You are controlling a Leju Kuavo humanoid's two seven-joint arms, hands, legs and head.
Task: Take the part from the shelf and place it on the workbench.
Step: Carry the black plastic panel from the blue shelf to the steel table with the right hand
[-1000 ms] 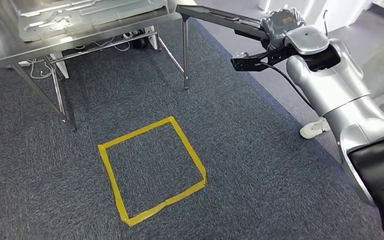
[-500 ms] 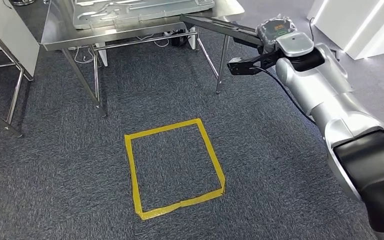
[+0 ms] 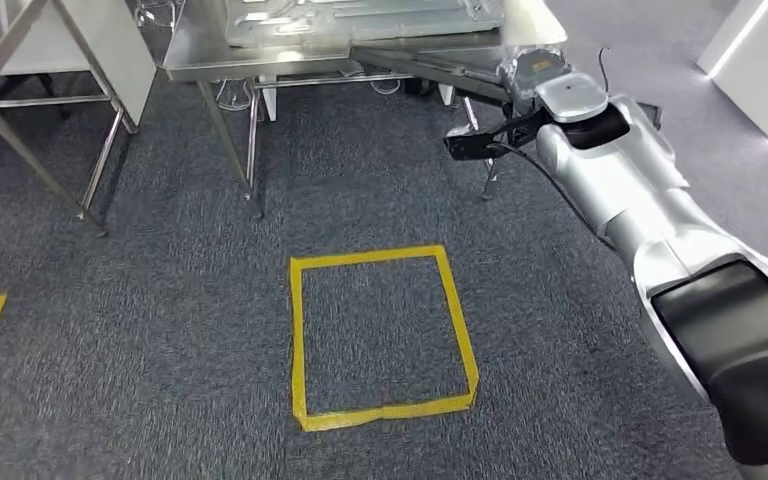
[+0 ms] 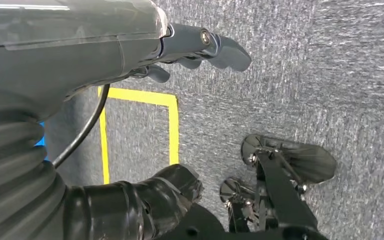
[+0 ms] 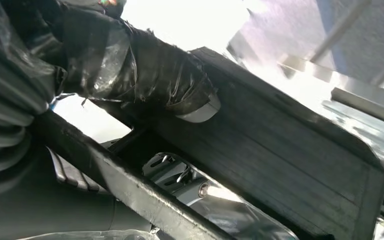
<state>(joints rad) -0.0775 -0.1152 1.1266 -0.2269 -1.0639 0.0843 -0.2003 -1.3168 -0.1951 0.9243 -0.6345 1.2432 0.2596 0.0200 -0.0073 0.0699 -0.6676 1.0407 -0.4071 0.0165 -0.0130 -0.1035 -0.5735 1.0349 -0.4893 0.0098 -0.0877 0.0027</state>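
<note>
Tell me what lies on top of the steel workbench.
On the workbench lies a silvery ribbed metal panel. The dark flat part in the right hand reaches over its front edge; whether it rests there cannot be told.

Right arm (image 3: 640, 200) reaches forward, right hand (image 3: 532, 72) gripping; left hand (image 4: 130, 45) hangs, fingers (image 4: 220, 50) loosely extended.

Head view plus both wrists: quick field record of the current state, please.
right hand: grips long dark flat part
part position: leading end over workbench edge, not set down
workbench load: pressed metal panel
left hand: holds nothing, fingers loosely curled, hangs above carpet
floor: yellow tape square on grey carpet
</note>
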